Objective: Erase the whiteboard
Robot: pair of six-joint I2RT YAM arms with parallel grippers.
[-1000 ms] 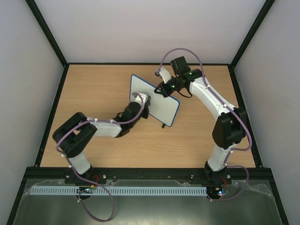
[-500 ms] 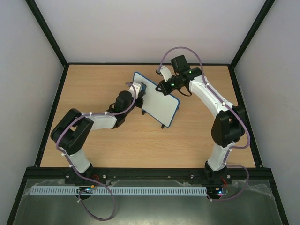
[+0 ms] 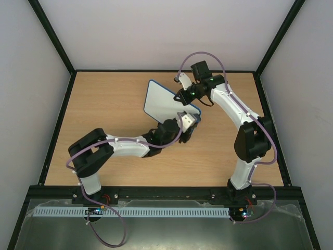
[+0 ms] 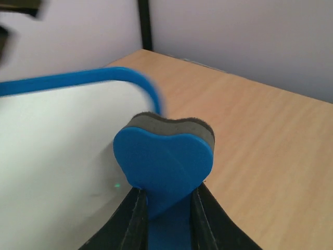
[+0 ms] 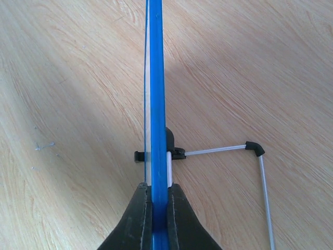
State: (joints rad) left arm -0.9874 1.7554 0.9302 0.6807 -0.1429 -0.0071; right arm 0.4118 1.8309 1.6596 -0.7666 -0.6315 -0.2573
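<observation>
Wood counter [image 3: 104, 99], grey walls on three sides. Whiteboard [image 3: 164, 101] stands tilted. Its blue rim is pinched between the jaws of the right tool [image 5: 156, 194] and runs straight out ahead of it. The wire stand [image 5: 258, 156] pokes out to that tool's right.

Left tool [image 4: 167, 200] is clamped low on the eraser [image 4: 164, 156], blue face toward the wrist camera, dark felt on the far side. The eraser sits at the board's rounded corner, straight ahead at the tool tip. Can't tell if the felt is touching. Board face beside it reads white, but it's blurred, so faint marks aren't ruled out.

Risks, my read:
- The eraser is right at the corner. A stroke outward runs off the face, snags the rim and levers the board.
- Right tool has only a thin edge. A hard sideways push from the left tool could twist the board in that pinch or skid the stand on the counter.
- The eraser is gripped at its base, so heavy pressure may pivot it in the jaws.
</observation>
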